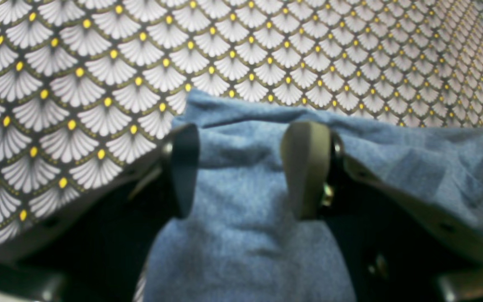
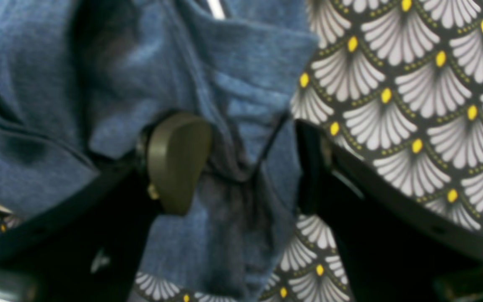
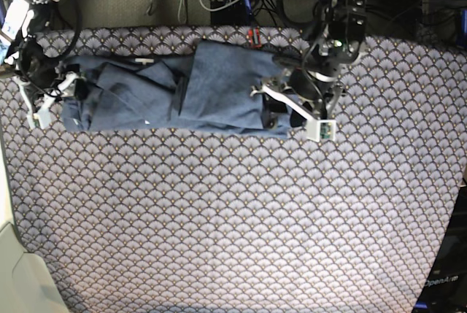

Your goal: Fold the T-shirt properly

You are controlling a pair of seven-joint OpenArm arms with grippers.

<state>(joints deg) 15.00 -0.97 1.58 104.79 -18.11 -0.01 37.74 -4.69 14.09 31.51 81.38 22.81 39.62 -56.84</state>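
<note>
One T-shirt [image 3: 175, 94], long axis left-right across the upper frame, slate-blue, rumpled; our left end effector [image 1: 245, 167] and right end effector [image 2: 241, 163] both gape over cloth.

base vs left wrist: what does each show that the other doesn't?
Base only: the whole T-shirt stretched in a band across the far part of the tablecloth, the right end effector at its other end, and cables behind the table.

Left wrist only: a close look at the left end effector, its two fingers apart with bunched blue cloth between them.

Both: the blue shirt on the fan-patterned tablecloth, with the left end effector at one end of it.
</note>
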